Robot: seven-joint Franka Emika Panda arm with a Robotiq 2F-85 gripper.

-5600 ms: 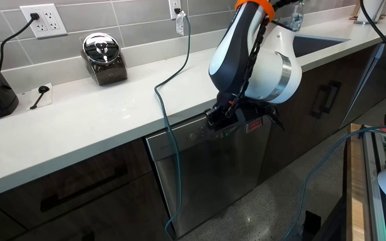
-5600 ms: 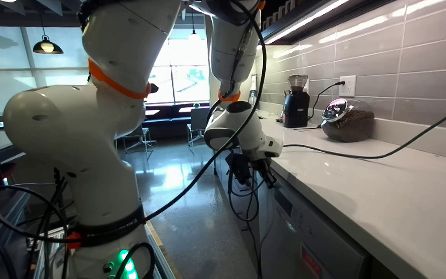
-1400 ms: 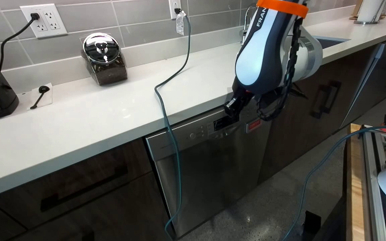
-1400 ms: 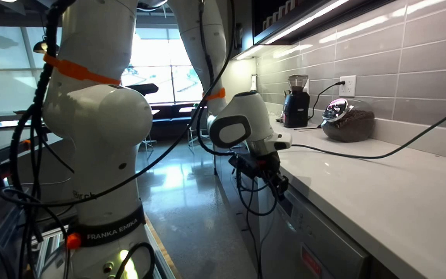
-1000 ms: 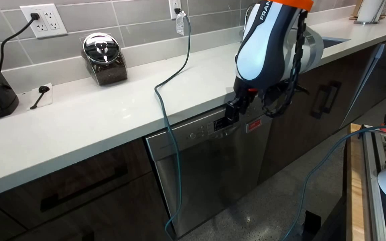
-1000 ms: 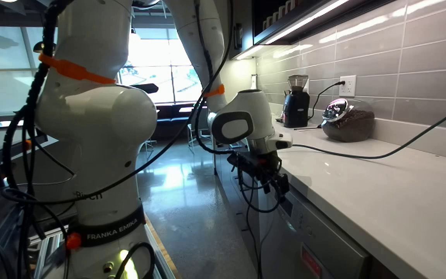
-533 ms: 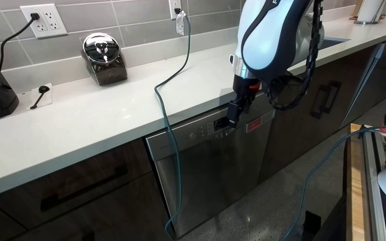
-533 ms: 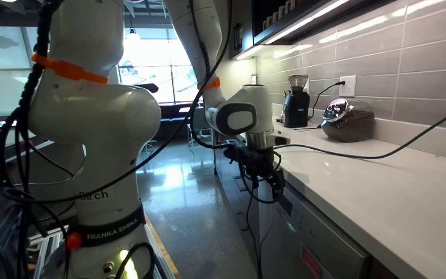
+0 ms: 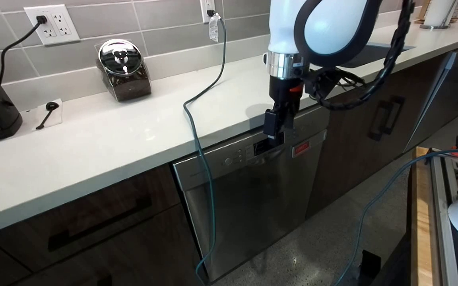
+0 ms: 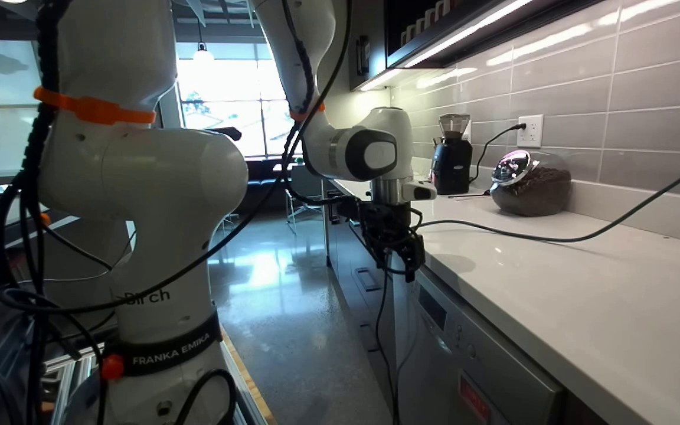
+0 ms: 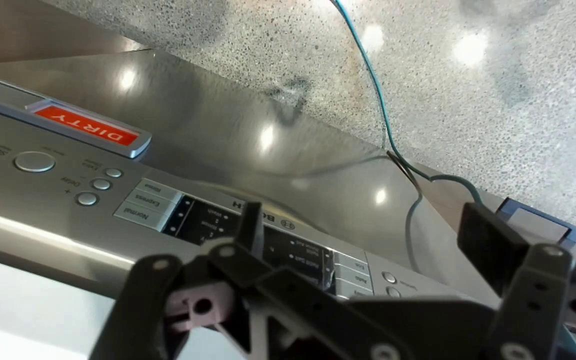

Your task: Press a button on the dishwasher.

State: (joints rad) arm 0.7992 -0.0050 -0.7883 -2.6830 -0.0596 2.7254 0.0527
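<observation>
The dishwasher point(image 9: 249, 206) has a steel-grey front below the counter, with a control strip along its top. In the wrist view, the strip carries a dark display point(image 11: 203, 225), a large round Start button point(image 11: 34, 161), small round buttons point(image 11: 88, 199) and flat keys point(image 11: 148, 204). A red DIRTY label point(image 11: 85, 125) sits at its edge. My gripper point(image 11: 370, 235) stands wide open, nothing between its fingers. In an exterior view the gripper point(image 9: 276, 131) points down, overlapping the display's end. I cannot tell whether it touches the strip. One finger hides part of the display in the wrist view.
The white countertop point(image 9: 161, 127) overhangs the dishwasher close beside the gripper. A teal cable point(image 9: 212, 198) hangs across the dishwasher front to the floor. A glass jar point(image 9: 123, 71) stands by the wall. A wood-edged cart point(image 9: 424, 222) faces the cabinets. Loose black cables loop around the hand.
The hand has turned from tilted to nearly upright. Its fingertips first shifted along the strip toward the DIRTY label, then in the last half second rose slightly. The dishwasher looks unmoved.
</observation>
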